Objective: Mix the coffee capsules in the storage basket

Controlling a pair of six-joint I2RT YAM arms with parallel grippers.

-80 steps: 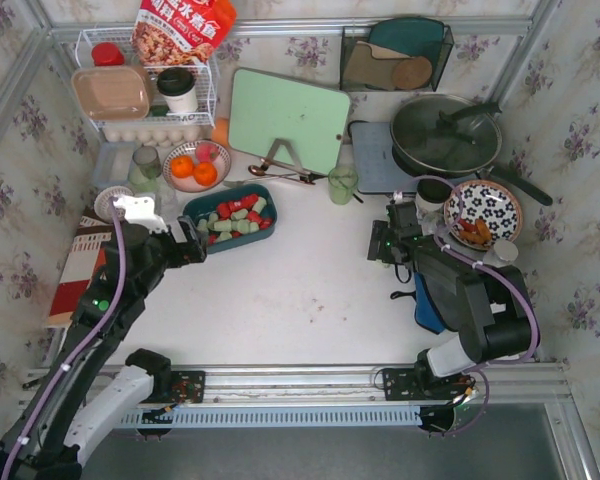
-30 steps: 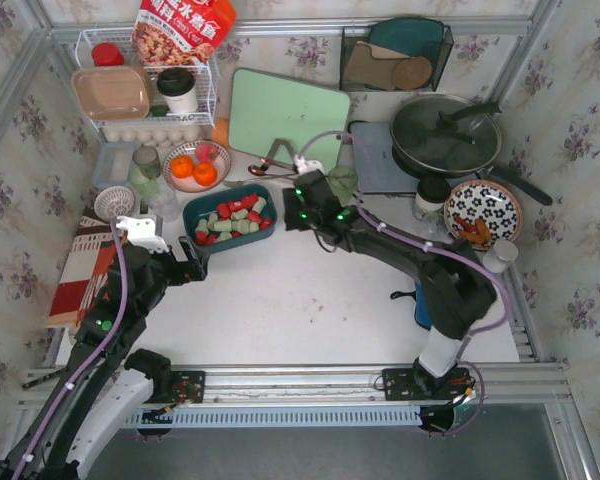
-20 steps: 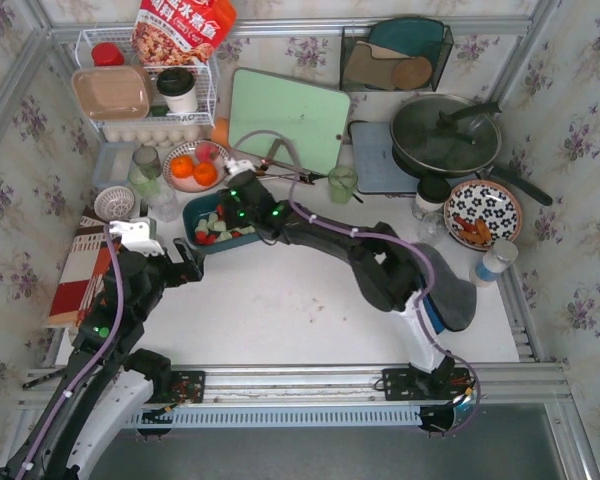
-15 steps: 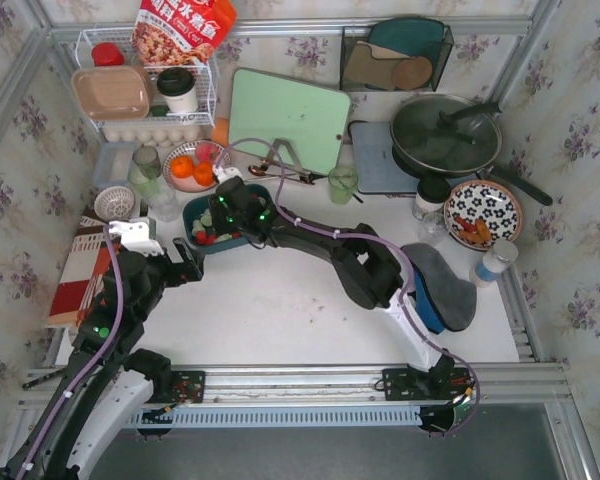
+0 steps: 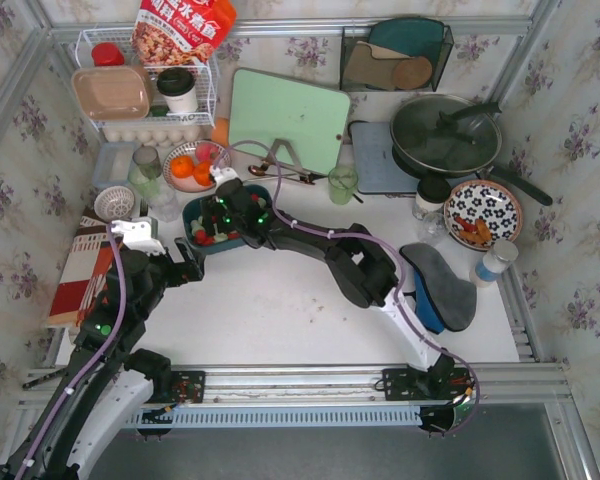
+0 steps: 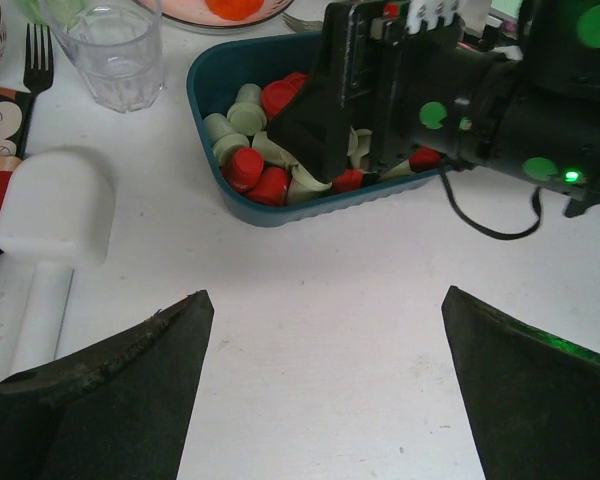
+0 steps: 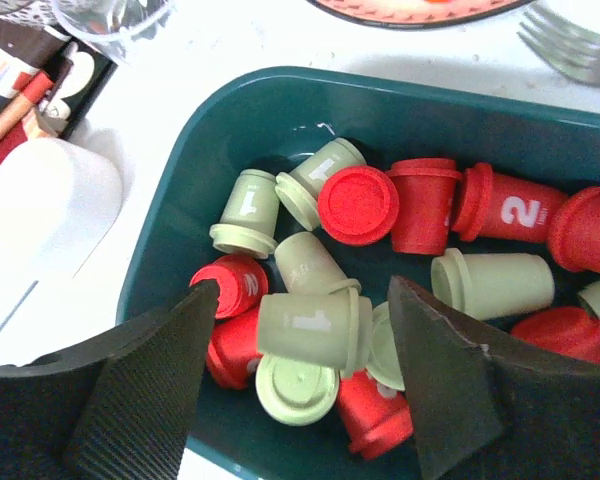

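The storage basket [image 7: 280,100] is set on the white table [image 6: 310,330], and all the coffee capsules [image 7: 358,205] are contained inside it. Red and pale green pods are tumbled on their sides and ends and look partly mingled, so the mixing is judged to be under way rather than finished. The right gripper [image 7: 302,300] is lowered into the left half of the basket with its jaws parted. One green capsule [image 7: 320,335] lies between them but is not seen to be pinched. The fingers are probably spread so that several pods can be raked at once rather than one lifted. The left gripper [image 6: 325,300] is kept on the near side of the basket, well apart from it, with jaws wide and nothing held, presumably so that room is left for the working arm. A glass [image 6: 110,55] is stood just beyond the basket's left end and should be spared by any wide sweep
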